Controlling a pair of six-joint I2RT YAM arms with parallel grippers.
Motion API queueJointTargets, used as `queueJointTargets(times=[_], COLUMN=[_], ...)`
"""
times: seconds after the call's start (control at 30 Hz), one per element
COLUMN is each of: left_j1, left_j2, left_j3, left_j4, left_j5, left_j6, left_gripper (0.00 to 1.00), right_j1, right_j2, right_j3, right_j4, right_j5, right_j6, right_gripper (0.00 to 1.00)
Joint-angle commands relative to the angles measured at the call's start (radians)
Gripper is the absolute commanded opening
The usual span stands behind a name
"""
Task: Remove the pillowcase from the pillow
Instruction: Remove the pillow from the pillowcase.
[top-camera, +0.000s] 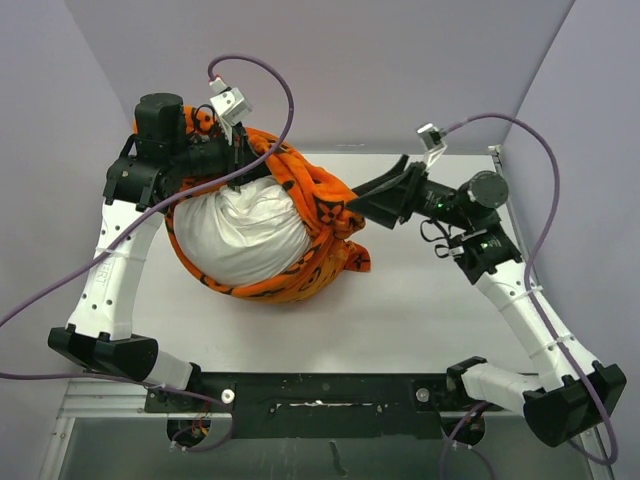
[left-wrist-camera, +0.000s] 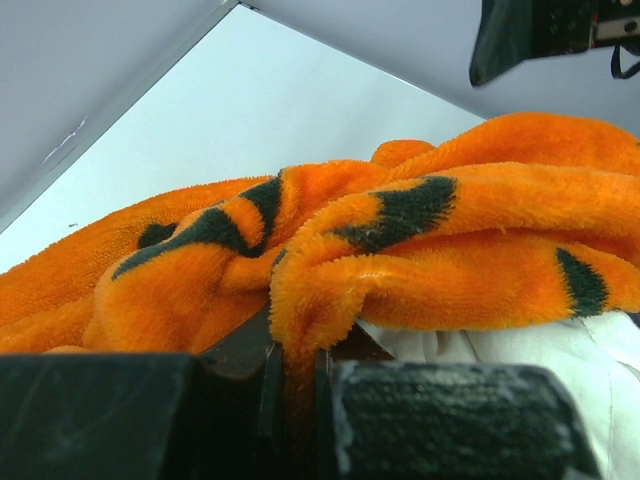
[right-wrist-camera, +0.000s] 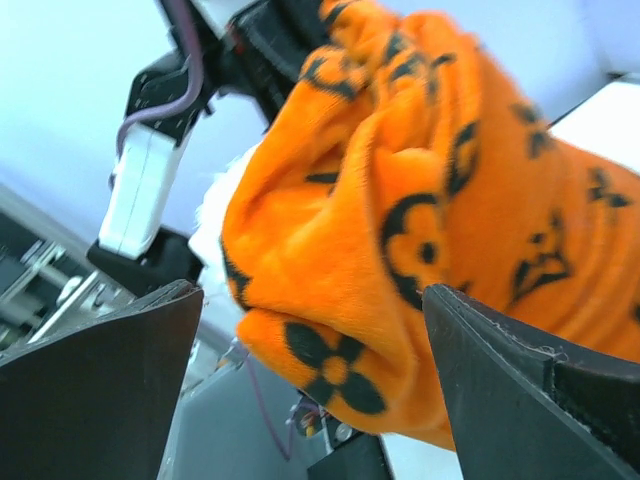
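Pillowcase (top-camera: 322, 215) lay bunched centre-frame over the right end of the pillow (top-camera: 240, 238), long axis running left to right; left gripper (left-wrist-camera: 295, 385) was clamped on its upper-left fold, while right gripper (right-wrist-camera: 312, 330), jaws apart, stood nearest the bunched right end.

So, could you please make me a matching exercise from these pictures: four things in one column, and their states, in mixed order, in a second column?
Things
1. bright-orange plush pillowcase with black motifs
2. plump white pillow
3. left gripper
4. right gripper

States
A. open, one finger on each side of an orange fold
B. partly uncovered, bulging out of its cover
C. shut, pinching orange fabric
D. bunched in thick folds

Pairs: 1-D, 2-B, 3-C, 4-A
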Motion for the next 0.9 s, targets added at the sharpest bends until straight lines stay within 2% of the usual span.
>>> queueJointTargets(times=[0.0,0.1,0.13,0.17,0.2,0.23,0.27,0.3,0.33,0.4,0.6,0.67,0.87], left_j1=[0.014,0.014,0.014,0.015,0.014,0.016,0.016,0.019,0.024,0.050,0.226,0.266,0.278], left_j2=[0.020,0.021,0.021,0.020,0.020,0.019,0.018,0.014,0.004,-0.022,-0.100,-0.113,-0.184], left_j3=[0.013,0.024,0.028,0.033,0.042,0.060,0.073,0.103,0.126,0.158,0.295,0.342,0.326], left_j4=[-0.037,-0.046,-0.050,-0.058,-0.071,-0.091,-0.120,-0.153,-0.189,-0.243,-0.374,-0.432,-0.611], left_j5=[-0.083,-0.082,-0.081,-0.080,-0.076,-0.069,-0.057,-0.036,-0.018,0.012,0.119,0.139,0.207], left_j6=[0.011,0.013,0.015,0.019,0.027,0.042,0.063,0.097,0.128,0.175,0.315,0.377,0.653], left_gripper=[0.01,0.02,0.04,0.10,0.26,0.46,0.72,0.91,0.97,0.98,0.98,0.98,0.98], right_j1=[0.165,0.211,0.212,0.213,0.208,0.193,0.178,0.160,0.148,0.135,0.164,0.168,0.178], right_j2=[0.050,0.083,0.090,0.095,0.095,0.097,0.099,0.106,0.116,0.139,0.210,0.226,0.264], right_j3=[0.071,0.100,0.098,0.088,0.078,0.069,0.060,0.055,0.055,0.068,0.154,0.176,0.219], right_j4=[-0.025,-0.103,-0.102,-0.095,-0.095,-0.102,-0.097,-0.094,-0.092,-0.100,-0.133,-0.154,-0.214], right_j5=[0.042,0.087,0.090,0.104,0.128,0.143,0.150,0.152,0.151,0.150,0.179,0.209,0.303], right_j6=[-0.120,-0.189,-0.190,-0.187,-0.182,-0.176,-0.164,-0.151,-0.140,-0.136,-0.156,-0.154,-0.157], right_gripper=[0.98,0.99,0.92,0.82,0.69,0.55,0.45,0.37,0.30,0.20,0.08,0.00,0.00])
